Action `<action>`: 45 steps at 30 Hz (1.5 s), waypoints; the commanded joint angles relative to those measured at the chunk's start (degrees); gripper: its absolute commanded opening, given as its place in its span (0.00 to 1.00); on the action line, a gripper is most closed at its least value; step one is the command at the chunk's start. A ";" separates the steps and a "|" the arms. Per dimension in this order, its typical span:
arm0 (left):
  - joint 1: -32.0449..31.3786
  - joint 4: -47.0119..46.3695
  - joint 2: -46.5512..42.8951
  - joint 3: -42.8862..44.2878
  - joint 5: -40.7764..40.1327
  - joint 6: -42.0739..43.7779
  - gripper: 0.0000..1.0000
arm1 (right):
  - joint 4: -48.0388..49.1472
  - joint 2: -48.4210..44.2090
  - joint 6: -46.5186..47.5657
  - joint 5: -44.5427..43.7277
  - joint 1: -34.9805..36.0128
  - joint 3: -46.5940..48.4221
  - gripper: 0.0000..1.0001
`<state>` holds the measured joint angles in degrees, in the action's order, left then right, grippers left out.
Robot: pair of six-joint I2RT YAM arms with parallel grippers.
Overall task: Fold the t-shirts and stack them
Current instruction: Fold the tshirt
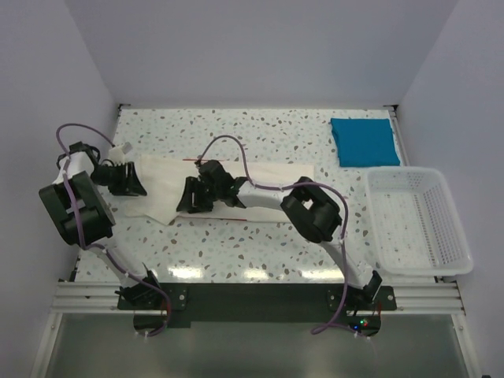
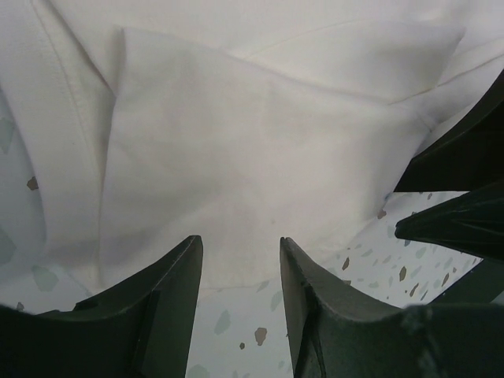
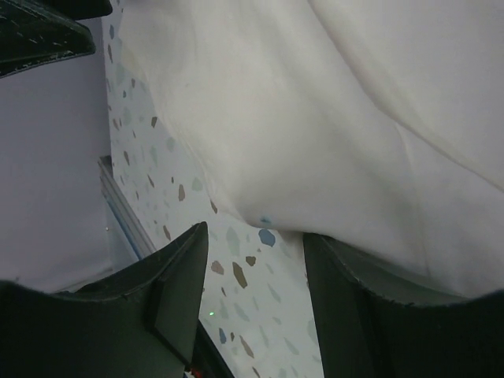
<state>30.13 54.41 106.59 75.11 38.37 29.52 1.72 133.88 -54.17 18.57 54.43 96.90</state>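
Table (image 1: 260,130); cream-white shirt (image 1: 165,189) left of centre

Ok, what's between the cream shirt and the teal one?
Just bare speckled table in the top view; the cream shirt and teal shirt lie apart.

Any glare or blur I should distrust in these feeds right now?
Top view: sharp, evenly lit, small glare patches on the table, near edge. Left wrist: cream shirt in focus, fingers dark and soft. Right wrist: shirt bright, nearly washed out, fingers dark.
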 commanded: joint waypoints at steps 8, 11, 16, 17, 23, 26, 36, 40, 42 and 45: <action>1.33 -0.19 -4.37 0.74 2.15 -0.26 0.49 | -7.77 -4.95 10.65 -5.13 -4.85 -7.34 0.52; 1.51 1.40 -4.54 0.83 2.15 1.07 0.49 | -9.54 -6.00 16.63 -4.33 -8.01 -10.59 0.50; 1.95 2.98 -4.72 0.39 2.32 2.21 0.48 | -9.55 -8.72 26.63 -2.67 -10.49 -12.17 0.48; 1.95 2.98 -5.07 0.21 2.06 2.12 0.48 | -9.28 -10.03 28.14 -2.83 -10.40 -12.26 0.48; 2.30 2.98 -5.16 0.12 1.01 1.51 0.46 | -13.84 -12.15 37.55 -5.29 -10.84 -11.38 0.47; 2.13 3.24 -4.46 -0.05 1.35 1.77 0.43 | -13.41 -14.61 39.06 -4.08 -11.02 -12.26 0.46; -0.33 1.50 -3.05 -3.74 -1.54 0.90 0.36 | -4.63 -16.73 13.52 4.29 -7.86 -15.07 0.47; -0.42 0.26 -2.09 -4.45 -1.11 -0.86 0.40 | -2.61 -11.56 4.80 3.76 -5.66 -13.67 0.49; -0.51 -0.01 -2.00 -4.53 -0.84 -1.21 0.40 | 0.20 -10.40 0.15 2.97 -4.96 -13.85 0.49; -0.69 -0.97 -2.43 -5.15 -0.84 -1.74 0.40 | 2.58 -9.08 -3.90 0.51 -4.16 -14.37 0.49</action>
<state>29.80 55.68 104.40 70.52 36.82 29.10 -1.23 123.57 -49.10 21.39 49.76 82.59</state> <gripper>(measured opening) 0.402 0.494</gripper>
